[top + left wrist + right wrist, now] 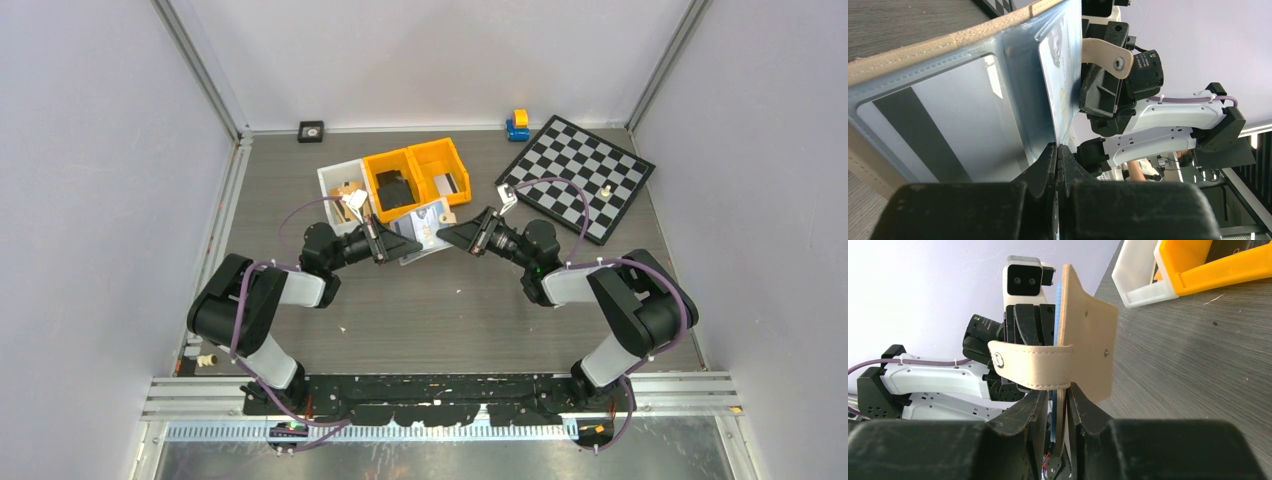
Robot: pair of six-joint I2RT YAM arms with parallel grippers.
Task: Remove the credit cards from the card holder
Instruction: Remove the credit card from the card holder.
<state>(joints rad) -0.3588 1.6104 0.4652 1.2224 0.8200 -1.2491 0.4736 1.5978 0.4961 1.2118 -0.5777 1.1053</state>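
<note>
Here, tan card holder (1088, 340), opened, bluish-clear inside

The card holder (1088, 340) looks matt leather (glossy plastic inside).

Three bins (385, 158), one chessboard (570, 165), one card holder (422, 228)

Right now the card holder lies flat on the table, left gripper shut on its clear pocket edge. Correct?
Not on the table. The card holder is held in the air, as the right wrist view shows. The rest stands: the left gripper is shut on its clear pocket edge.
</note>
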